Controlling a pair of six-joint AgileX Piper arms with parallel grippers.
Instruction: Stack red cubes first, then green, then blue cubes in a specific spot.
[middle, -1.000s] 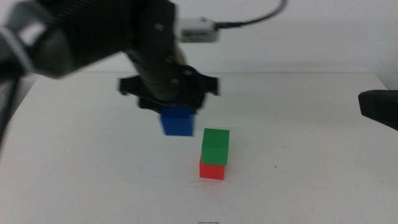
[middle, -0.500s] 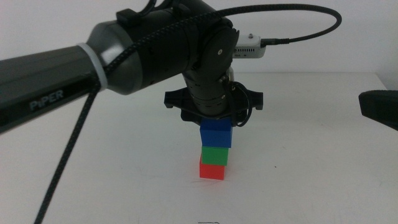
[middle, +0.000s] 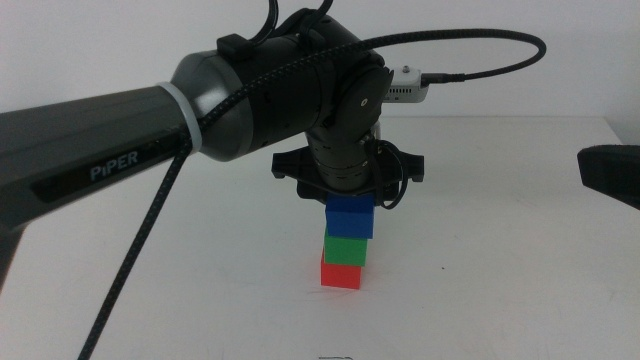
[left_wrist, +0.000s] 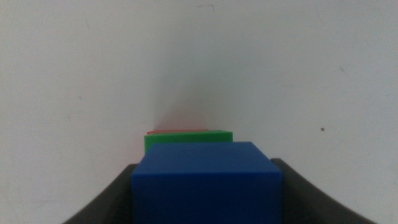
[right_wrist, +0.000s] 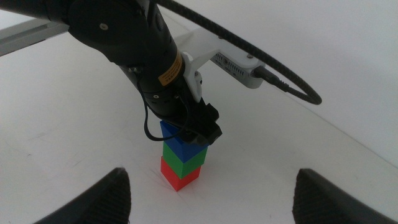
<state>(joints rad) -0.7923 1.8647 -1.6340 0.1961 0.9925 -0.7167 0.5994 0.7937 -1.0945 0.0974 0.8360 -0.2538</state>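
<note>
bright even light, soft faint shadows, wrist close-up slightly blurred

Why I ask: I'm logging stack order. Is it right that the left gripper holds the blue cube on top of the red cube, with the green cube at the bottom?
Not quite. The left gripper does hold the blue cube on top, but directly on the green cube; the red cube is at the bottom, as the middle view shows.

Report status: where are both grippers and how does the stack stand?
Left gripper shut on blue cube, seated atop green cube over red cube. Right gripper open, waiting off to the side. Nothing in the way.
</note>
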